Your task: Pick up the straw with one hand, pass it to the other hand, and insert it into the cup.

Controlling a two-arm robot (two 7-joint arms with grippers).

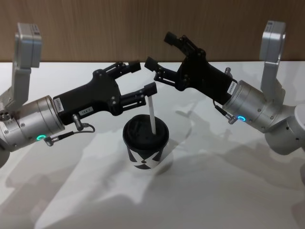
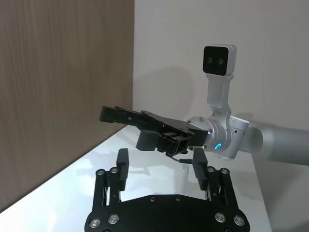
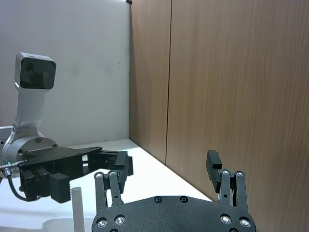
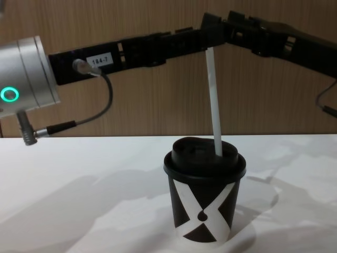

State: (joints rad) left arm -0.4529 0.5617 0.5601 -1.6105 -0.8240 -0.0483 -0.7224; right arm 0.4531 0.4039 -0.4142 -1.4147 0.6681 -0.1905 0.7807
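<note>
Both sets of jaws stand apart, holding nothing: the left gripper (image 1: 138, 81) and right gripper (image 1: 159, 50) hang above the cup (image 1: 144, 143), which stands on the table (image 1: 228, 191). The straw (image 1: 151, 114) is already through the lid (image 4: 204, 154), leaning slightly, its top just beside the left fingers (image 1: 145, 90). To finish well, I would draw both arms up and outward without brushing that top end.

straw's (image 4: 214, 100) lower end inside cup (image 4: 204, 203), seemingly
</note>
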